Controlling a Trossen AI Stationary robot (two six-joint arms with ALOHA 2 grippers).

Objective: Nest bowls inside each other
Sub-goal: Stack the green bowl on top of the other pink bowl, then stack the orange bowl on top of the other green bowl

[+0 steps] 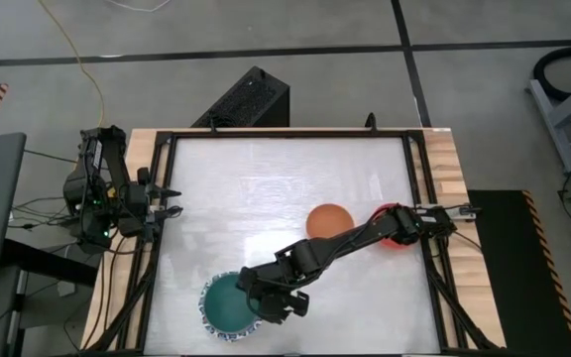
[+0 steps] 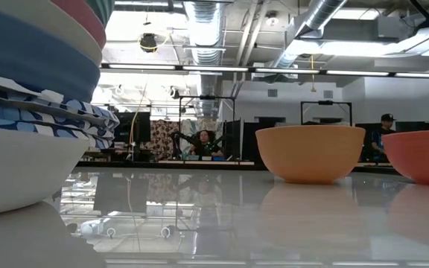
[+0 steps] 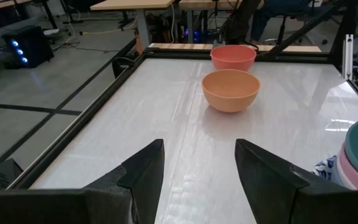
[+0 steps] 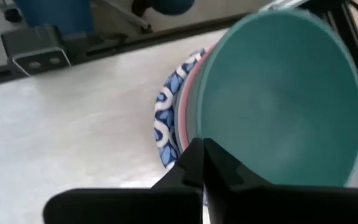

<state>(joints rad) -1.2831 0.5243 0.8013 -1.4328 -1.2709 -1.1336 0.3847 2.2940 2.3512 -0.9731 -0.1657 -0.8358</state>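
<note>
Right hand (image 1: 266,306) sat pinched closed and empty beside the teal round bowl (image 1: 226,302) topping the nested stack near the desk (image 1: 266,188) front edge; left hand (image 1: 170,201) waited half-open, empty, at the left edge.

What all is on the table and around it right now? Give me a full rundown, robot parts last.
nested stack: one, teal bowl on top, pink under it, blue-patterned white rims lower down; near front edge, left of centre.
orange bowl: one, orange, upright and empty, right of centre.
red bowl: one, red, just beyond the orange one by the table's right edge, partly under the right arm.
table: one, glossy white top, black frame, wooden border.
black box: one, on the floor behind the table.
people: at least two, far back in the room, low and left wrist views.
left tool: open, empty, waiting at the left edge.
right tool: shut, at the teal bowl's rim.
</note>
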